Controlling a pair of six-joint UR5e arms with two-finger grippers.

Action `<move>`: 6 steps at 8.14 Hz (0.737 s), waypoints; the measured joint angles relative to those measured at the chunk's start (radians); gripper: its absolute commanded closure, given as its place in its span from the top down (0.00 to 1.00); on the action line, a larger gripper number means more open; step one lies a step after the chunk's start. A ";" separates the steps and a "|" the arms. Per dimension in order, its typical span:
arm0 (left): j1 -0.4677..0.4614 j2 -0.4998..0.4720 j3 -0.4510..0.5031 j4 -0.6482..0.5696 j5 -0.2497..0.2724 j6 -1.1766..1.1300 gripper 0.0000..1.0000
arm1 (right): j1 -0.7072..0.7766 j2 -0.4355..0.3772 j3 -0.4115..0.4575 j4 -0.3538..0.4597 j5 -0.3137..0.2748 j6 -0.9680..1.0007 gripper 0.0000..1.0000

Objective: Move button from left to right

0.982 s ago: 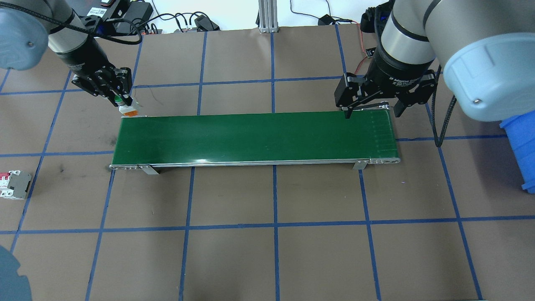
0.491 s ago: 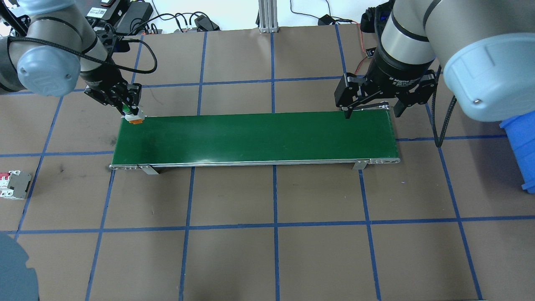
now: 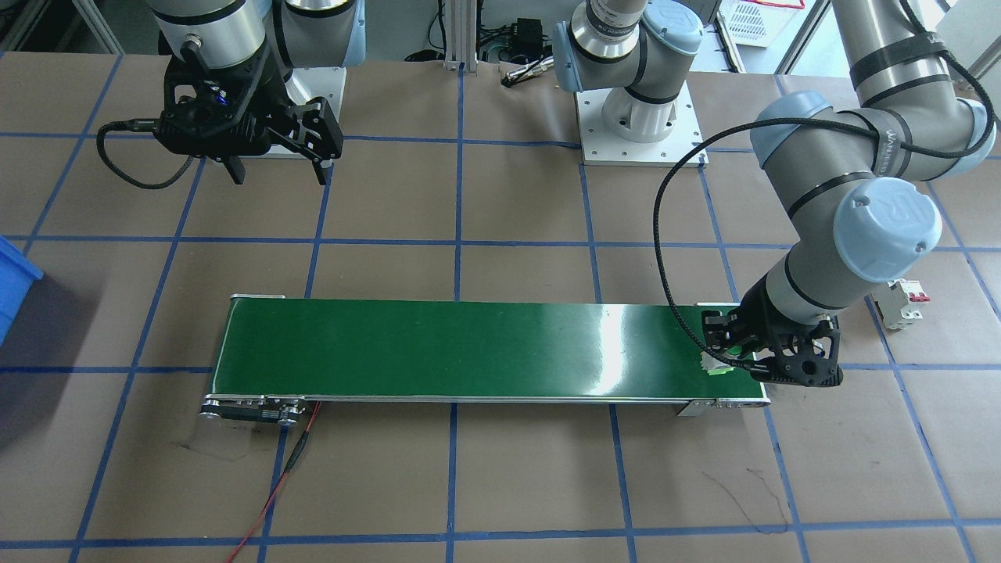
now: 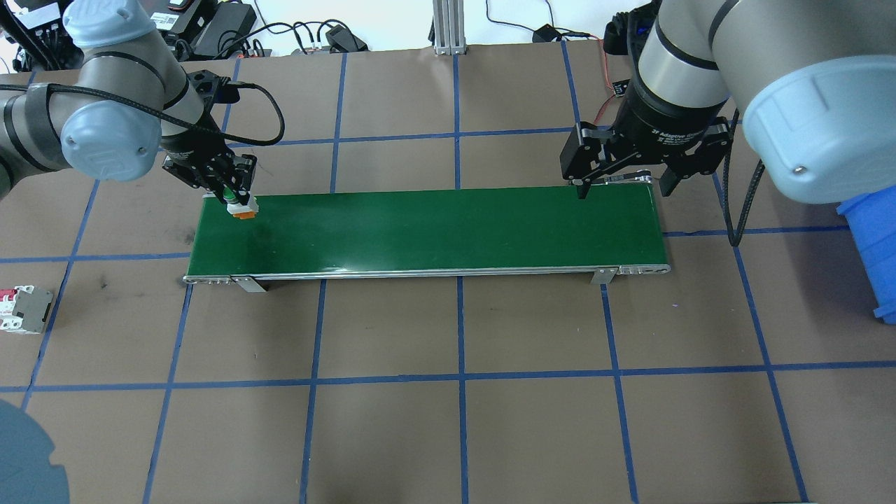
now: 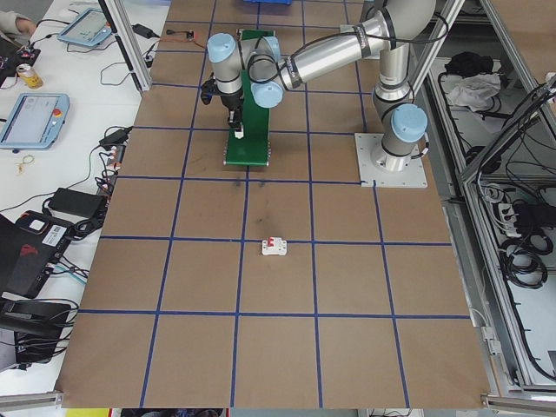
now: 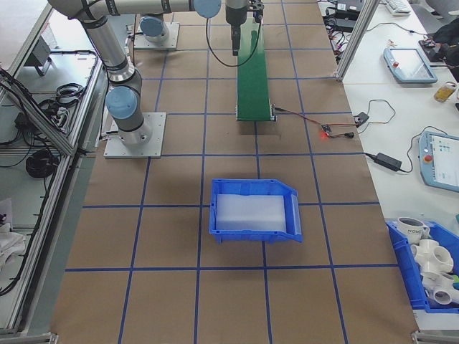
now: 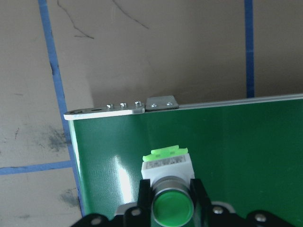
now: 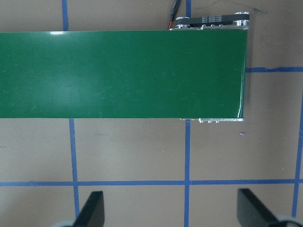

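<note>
The left gripper (image 7: 171,196) pinches the button (image 7: 170,189), its two fingers (image 7: 144,194) pressed against the green cap's sides, over the left end of the green conveyor belt (image 4: 427,227). The right gripper (image 4: 619,187) hangs with its jaws spread wide, holding nothing, above the belt's far right end. A white circuit breaker (image 4: 24,309) lies well apart on the brown table (image 4: 455,406).

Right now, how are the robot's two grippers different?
The left gripper is shut on the button; the right gripper is open and holds nothing. The left one hangs over the left end of the belt, the right one near its right end. Both are black with two fingers.
</note>
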 measured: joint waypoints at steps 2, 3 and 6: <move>-0.004 -0.001 -0.019 0.001 -0.002 0.004 0.00 | 0.000 0.000 0.000 0.000 0.000 0.000 1.00; -0.005 -0.005 -0.025 0.002 -0.002 0.006 0.00 | 0.000 0.000 0.000 0.000 0.000 0.000 1.00; -0.005 -0.016 -0.029 0.017 -0.002 0.017 0.39 | 0.000 0.000 0.000 0.000 0.000 0.000 1.00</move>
